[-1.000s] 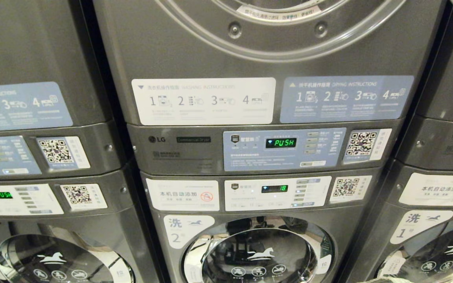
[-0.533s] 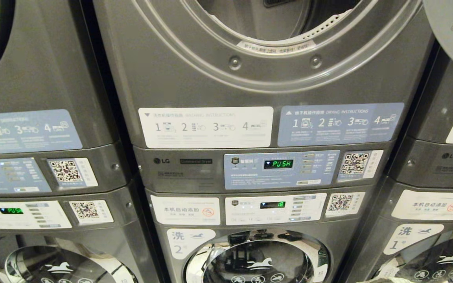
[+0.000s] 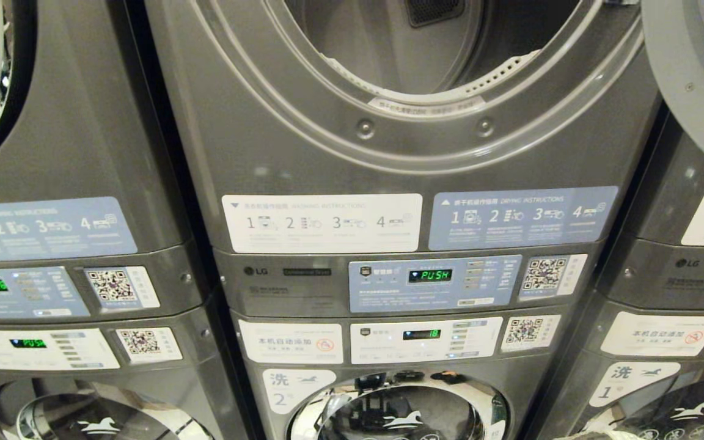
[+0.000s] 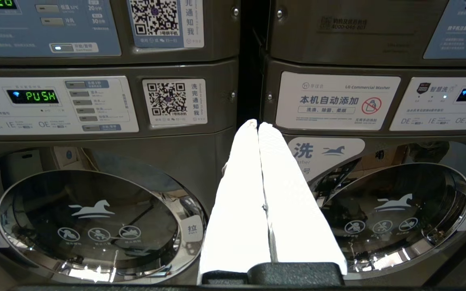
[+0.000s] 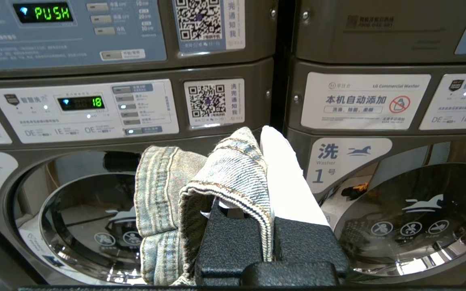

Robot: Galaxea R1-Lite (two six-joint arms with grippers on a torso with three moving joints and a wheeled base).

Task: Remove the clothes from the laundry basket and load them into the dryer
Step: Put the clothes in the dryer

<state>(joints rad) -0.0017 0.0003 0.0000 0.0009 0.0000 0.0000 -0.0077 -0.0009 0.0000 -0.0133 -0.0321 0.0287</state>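
1. Two grippers are sitting low in front of the washers: the right gripper (image 5: 263, 141) is clamping its jaws on the jeans (image 5: 200, 190), folds of denim draping over one finger; the left gripper (image 4: 257, 125) is idling empty beside it, jaws pressed together.
2. Neither arm is showing in the head view, so the jeans are hanging below the drum, level with the washer (image 3: 401, 409) doors.
3. Farther up, the dryer (image 3: 388, 153), marked by its PUSH display (image 3: 430, 275), is standing with its mouth clear and its door (image 3: 688, 79) swung off to the right.
4. Doing this step well probably means lifting the bundle above the drum's lower lip before reaching in, carrying it deep, and watching that trailing denim is not snagging on the rim.
5. No basket is showing.
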